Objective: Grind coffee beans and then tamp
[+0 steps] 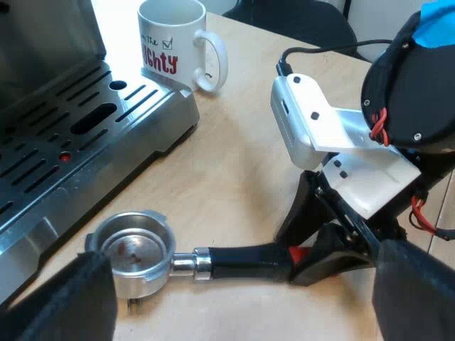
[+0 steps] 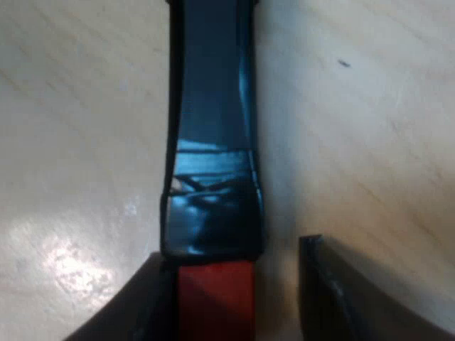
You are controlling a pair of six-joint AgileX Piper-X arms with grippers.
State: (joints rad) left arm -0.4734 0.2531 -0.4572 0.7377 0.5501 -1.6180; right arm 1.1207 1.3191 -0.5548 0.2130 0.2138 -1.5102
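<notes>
Left gripper (image 1: 242, 312) jaws apart, right gripper (image 2: 234, 305) jaws open astride red end of holder (image 1: 138, 252); mug (image 1: 178, 42) lettering "GHTY" (red).

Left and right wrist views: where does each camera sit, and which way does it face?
Left wrist view: on the left arm, looking down past the open left gripper at the holder on the table, by the espresso machine and mug; the right gripper is at its red end.
Right wrist view: on the right arm, facing down at the red end between the right gripper's open fingers.
Shared: the handle and table.
</notes>
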